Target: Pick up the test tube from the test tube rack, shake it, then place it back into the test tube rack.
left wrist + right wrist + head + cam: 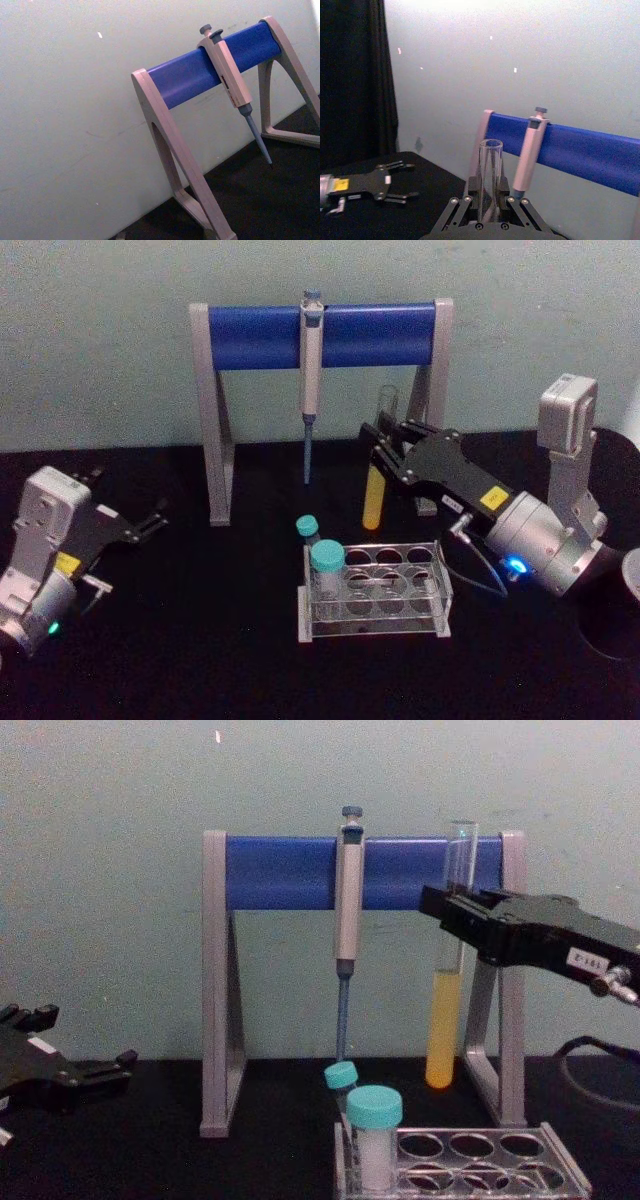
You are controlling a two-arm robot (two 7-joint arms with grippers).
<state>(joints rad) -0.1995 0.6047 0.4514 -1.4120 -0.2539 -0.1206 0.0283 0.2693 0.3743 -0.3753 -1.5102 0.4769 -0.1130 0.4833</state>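
Note:
My right gripper (382, 452) is shut on the test tube (374, 498), a tall clear tube with yellow liquid in its lower part, held upright in the air behind and above the test tube rack (436, 592). In the chest view the test tube (446, 1020) hangs from the right gripper (452, 915), its bottom well above the test tube rack (560, 1180). The tube's open mouth (490, 147) rises between the fingers in the right wrist view. My left gripper (152, 515) rests open at the left of the table, also seen as the left gripper (402, 181) in the right wrist view.
A grey-and-blue pipette stand (320, 335) with a hanging pipette (310, 380) stands behind the rack, close behind the held tube. Two teal-capped vials (326, 575) sit in the rack's left holes. The dark round shape at the right edge is part of my right arm.

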